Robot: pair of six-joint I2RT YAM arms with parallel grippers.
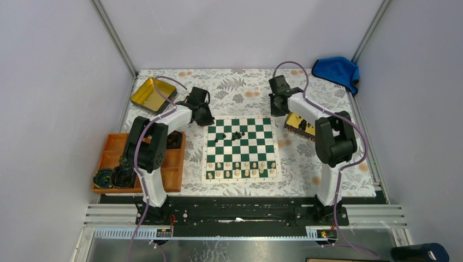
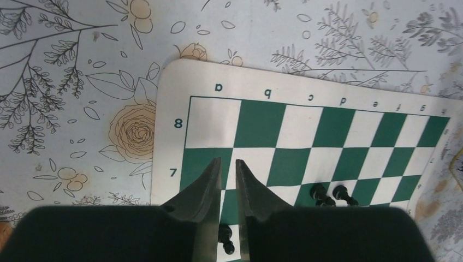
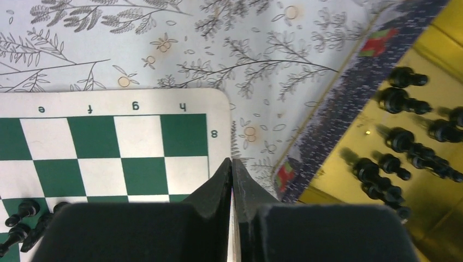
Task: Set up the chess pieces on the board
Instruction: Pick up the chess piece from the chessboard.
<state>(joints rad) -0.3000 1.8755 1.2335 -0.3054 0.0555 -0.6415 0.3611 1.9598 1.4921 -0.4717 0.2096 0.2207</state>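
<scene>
My left pincer point(image 2: 227, 166) is all but closed on nothing, and my right pincer point(image 3: 231, 164) is closed and empty. A few chess pieces point(image 1: 236, 135) lie mid board point(image 1: 255, 143), with more in the gold tin point(image 3: 333, 103). I judge them light, slick and tippy, so I'd pinch the stem.

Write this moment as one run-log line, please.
left gripper: nearly shut, nothing held, by board corner a8 | right gripper: shut, empty, by h8 | chess pieces: few mid-board, more in gold tin | rows 7-8 bare
</scene>
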